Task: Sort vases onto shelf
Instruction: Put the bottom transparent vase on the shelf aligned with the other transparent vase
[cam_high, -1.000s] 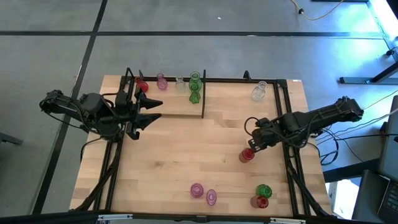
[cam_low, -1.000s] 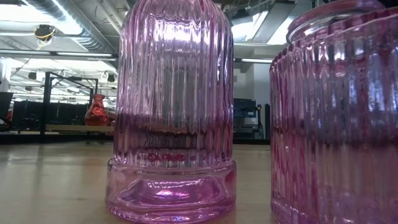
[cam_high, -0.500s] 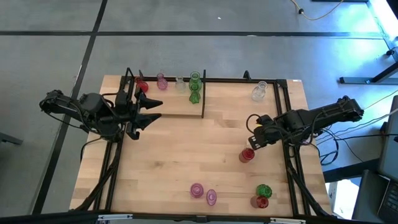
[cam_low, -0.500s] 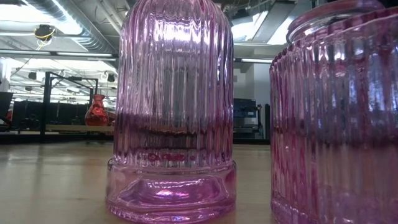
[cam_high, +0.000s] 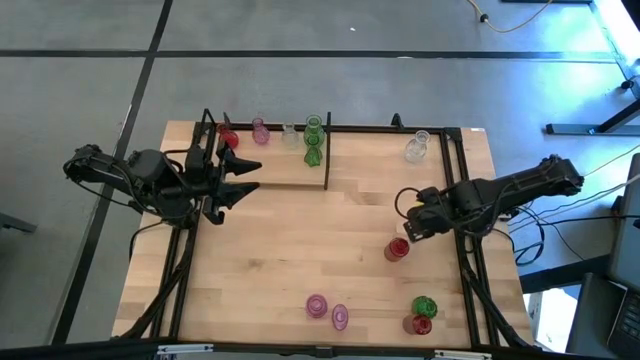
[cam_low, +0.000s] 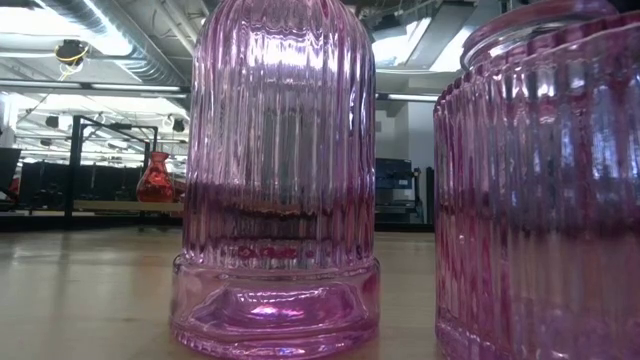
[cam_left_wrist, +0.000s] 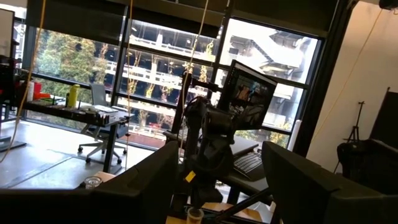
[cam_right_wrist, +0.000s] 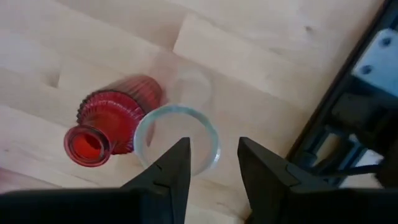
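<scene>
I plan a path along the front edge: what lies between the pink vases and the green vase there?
Nothing; the high view shows bare table between the pink vases and the green vase.

A: Left arm?
B: Comes in from the left side of the desk, elbow bent, forearm level, pointing toward the middle. Left pincer (cam_high: 252, 176) has its two dark fingers (cam_left_wrist: 311, 186) spread with a clear gap, nothing between them.
A: Tilt?
B: Wrist is angled up, looking out above the desk rather than down at it.
A: Right arm?
B: Reaches in from the right edge, stretched along a diagonal toward the centre, wrist pitched downward. Right pincer (cam_high: 408, 230) hangs low over the desk, fingers (cam_right_wrist: 169, 169) parted, pointing down.
A: Holding anything?
B: Can't tell for sure from the right wrist view; the fingers stand apart.
</scene>
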